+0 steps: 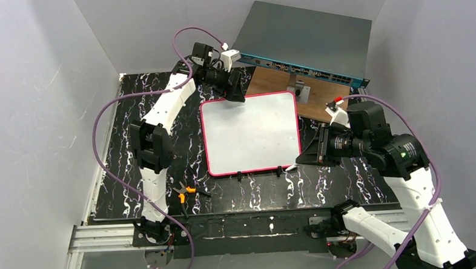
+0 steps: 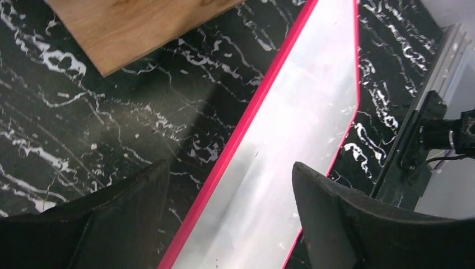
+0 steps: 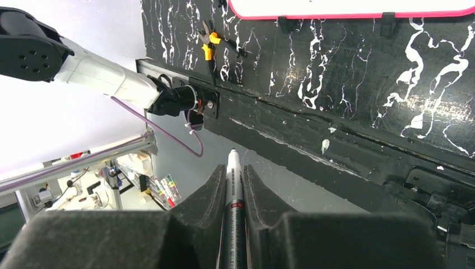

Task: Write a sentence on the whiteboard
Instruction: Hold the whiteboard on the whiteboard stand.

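Our left gripper (image 1: 234, 91) hangs wide open over the far left corner of the whiteboard (image 1: 251, 134), which stands tilted on the marbled table (image 1: 256, 194). At its near right corner, our right gripper (image 1: 309, 151) pinches a marker (image 3: 234, 196).

This is a robotics laboratory test cell. Two white-and-black jointed robot arms (image 1: 167, 104) stand at the near edge of a black, white-veined marble-patterned tabletop (image 1: 256, 191) beside a silver aluminium extrusion rail (image 1: 100, 236). They are enclosed by plain pale grey wall panels (image 1: 33, 89) and wired with loose purple cables (image 1: 94, 138). A grey-teal network switch box (image 1: 304, 34), orange-handled pliers (image 1: 185, 192) and, in the right wrist view, a cluttered background workbench of small coloured items (image 3: 157, 188) confirm the setting.
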